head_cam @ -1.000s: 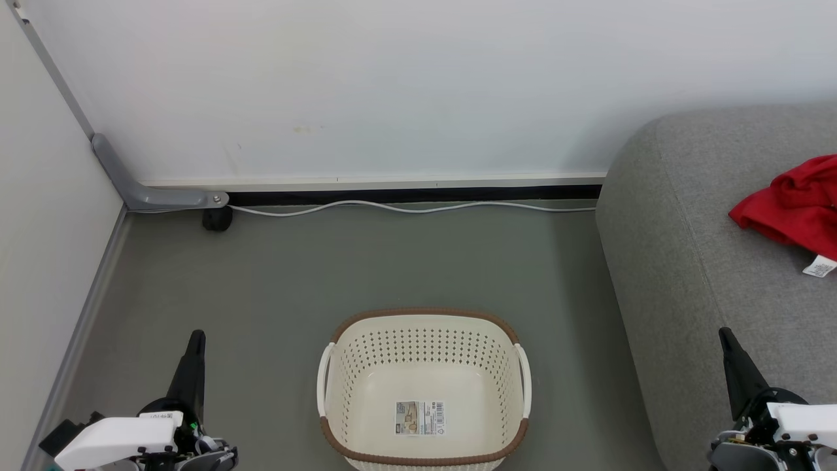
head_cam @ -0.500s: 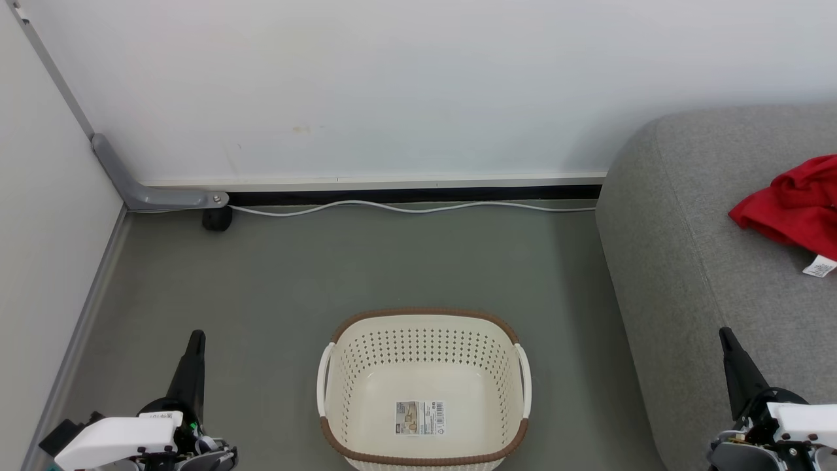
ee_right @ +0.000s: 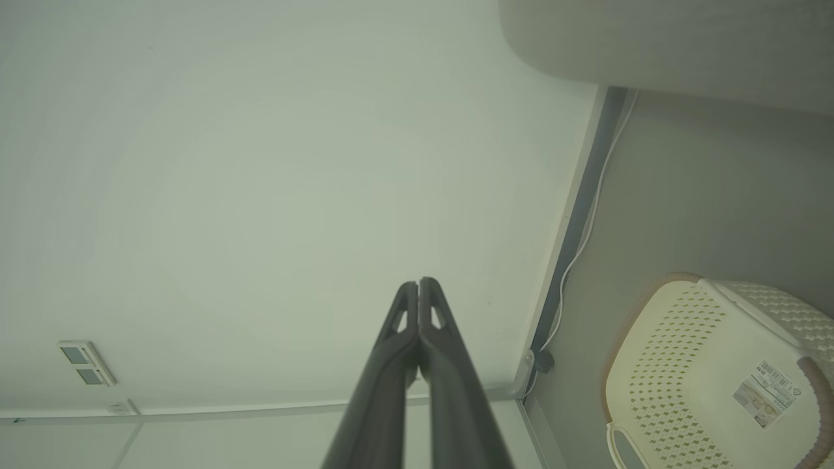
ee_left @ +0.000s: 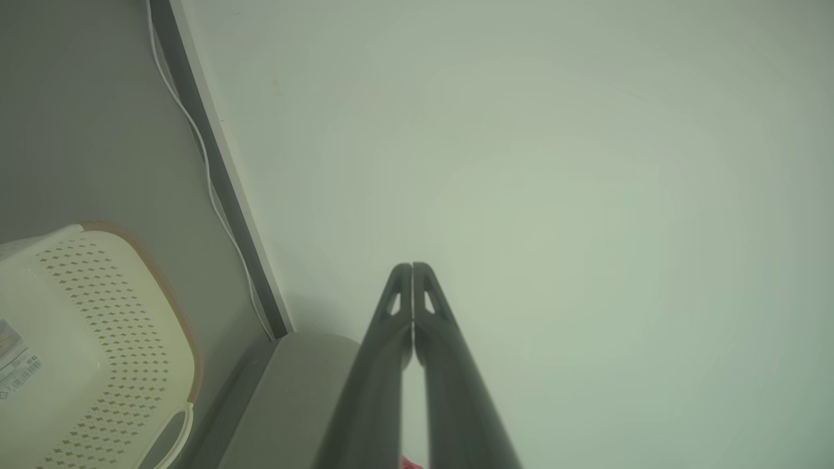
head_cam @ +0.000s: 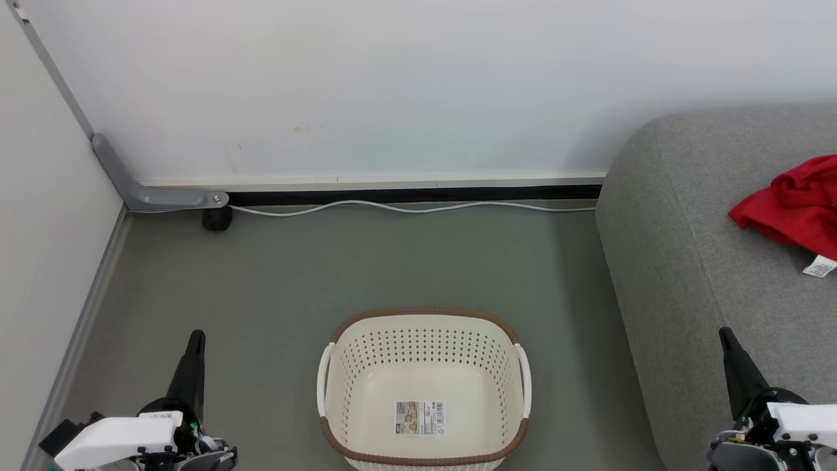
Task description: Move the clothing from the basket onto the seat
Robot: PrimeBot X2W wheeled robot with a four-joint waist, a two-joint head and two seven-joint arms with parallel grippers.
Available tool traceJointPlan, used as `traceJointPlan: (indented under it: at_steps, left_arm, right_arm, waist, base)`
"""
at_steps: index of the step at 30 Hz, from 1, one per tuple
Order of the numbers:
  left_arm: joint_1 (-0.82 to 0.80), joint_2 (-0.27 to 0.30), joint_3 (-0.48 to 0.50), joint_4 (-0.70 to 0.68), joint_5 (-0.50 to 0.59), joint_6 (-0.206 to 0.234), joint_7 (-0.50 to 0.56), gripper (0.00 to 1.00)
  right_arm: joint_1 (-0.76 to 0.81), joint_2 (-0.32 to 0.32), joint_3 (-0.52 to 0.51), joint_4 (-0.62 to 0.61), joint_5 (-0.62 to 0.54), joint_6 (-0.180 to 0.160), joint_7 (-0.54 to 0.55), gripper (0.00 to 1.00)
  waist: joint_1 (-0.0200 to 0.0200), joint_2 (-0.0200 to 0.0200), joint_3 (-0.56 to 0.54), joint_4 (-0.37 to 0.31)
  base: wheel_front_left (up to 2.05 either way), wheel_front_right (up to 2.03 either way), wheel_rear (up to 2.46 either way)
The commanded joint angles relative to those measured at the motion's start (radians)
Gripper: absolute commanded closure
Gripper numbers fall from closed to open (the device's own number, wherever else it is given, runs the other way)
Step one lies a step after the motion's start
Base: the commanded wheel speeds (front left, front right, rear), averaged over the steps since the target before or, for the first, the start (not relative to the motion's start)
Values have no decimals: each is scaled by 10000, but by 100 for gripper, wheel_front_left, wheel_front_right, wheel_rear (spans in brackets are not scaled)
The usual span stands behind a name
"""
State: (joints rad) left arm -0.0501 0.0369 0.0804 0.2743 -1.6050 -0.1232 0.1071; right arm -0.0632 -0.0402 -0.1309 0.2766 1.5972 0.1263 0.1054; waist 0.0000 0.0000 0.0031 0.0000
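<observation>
**A:** Talk me through it, starting left of the basket [head_cam: 425,313].

**B:** Left of the basket is my left gripper [head_cam: 195,339], high over the floor, its fingers pressed together on nothing. I can see no garment in the basket, just the sticker [head_cam: 419,418] on its bottom. Right of the basket, my right gripper [head_cam: 726,337] sits over the seat [head_cam: 680,275], fingers likewise together and empty.

**A:** And the clothing?

**B:** The clothing [head_cam: 794,203] lies in a heap on the seat, well to the right of the basket and farther back than it. It is well apart from both grippers, though nearer my right one. Its white label tag [head_cam: 819,266] pokes out on the side of the heap toward me. Part of the heap runs off my head view, so I can't tell how far it goes.

**A:** How would it handle if you had to shift it?

**B:** I judge it light, soft and limp. It would sag from wherever I pinch it, and there is nothing to break. I'd open the fingers and take a raised fold on top, deep enough to gather a few layers. I'd avoid the tag or a thin hem, which could slip free. With the basket bare, I judge the move done.
</observation>
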Motion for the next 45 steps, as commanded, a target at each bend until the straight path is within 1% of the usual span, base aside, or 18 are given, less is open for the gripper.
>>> traceJointPlan:
  at_steps: [1, 45]
  left_arm:
    - [-580, 133, 331, -290, -38, -75, 59, 100]
    - [-579, 133, 330, -291, -38, -75, 59, 100]
  right_arm:
    - [-447, -101, 166, -318, 111, 44, 82, 100]
    - [-447, -100, 169, -318, 113, 44, 80, 100]
  waist:
    - [0, 0, 0, 0]
    - [0, 0, 0, 0]
  base:
    - [0, 0, 0]
    - [0, 0, 0]
